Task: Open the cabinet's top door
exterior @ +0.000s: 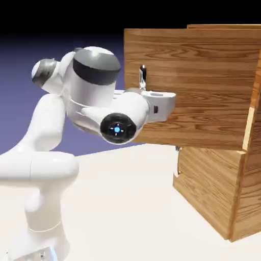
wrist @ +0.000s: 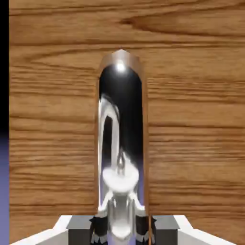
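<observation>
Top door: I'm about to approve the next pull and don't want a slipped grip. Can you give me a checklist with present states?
1. Gripper closed on the handle: ok, a finger on each side of the bar.
2. Grip near the middle of the handle: not ok, it sits toward the bar's end at the hand view's bottom.
3. Top door swung out from the cabinet: ok.
4. Lower door closed: ok, its front sits flush with the cabinet in the exterior view.
5. Arm clear of the lower handle: ok.
</observation>
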Robot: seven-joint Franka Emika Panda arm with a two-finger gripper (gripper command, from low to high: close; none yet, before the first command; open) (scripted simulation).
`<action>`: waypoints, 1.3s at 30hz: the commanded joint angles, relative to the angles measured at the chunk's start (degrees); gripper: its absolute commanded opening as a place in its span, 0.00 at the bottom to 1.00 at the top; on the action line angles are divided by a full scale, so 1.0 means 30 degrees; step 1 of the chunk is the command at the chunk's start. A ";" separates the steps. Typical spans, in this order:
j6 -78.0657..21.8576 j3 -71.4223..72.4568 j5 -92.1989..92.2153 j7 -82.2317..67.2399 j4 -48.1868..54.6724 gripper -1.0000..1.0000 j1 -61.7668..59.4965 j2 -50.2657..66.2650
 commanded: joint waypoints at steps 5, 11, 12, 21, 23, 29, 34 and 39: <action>-0.0303 0.1133 -0.3767 -0.3100 0.2750 0.00 -0.1157 -0.3341; 0.0032 0.3304 -0.7628 -0.5623 0.6296 0.00 -0.2639 -0.7494; 0.0161 0.3715 -0.8165 -0.5856 0.6859 0.00 -0.2865 -0.8187; 0.2116 0.7229 -1.1888 -0.5707 1.0986 0.00 -0.4018 -1.4417; 0.2679 0.7784 -1.2547 -0.5277 1.1668 0.00 -0.3927 -1.5801; 0.4100 0.8490 -1.4277 -0.3754 1.3453 0.00 -0.2762 -1.9585; 0.4830 0.8591 -1.5020 -0.2596 1.4657 1.00 -0.2203 -2.1664; 0.5825 0.8728 -1.6034 -0.1016 1.6298 1.00 -0.1441 -2.4499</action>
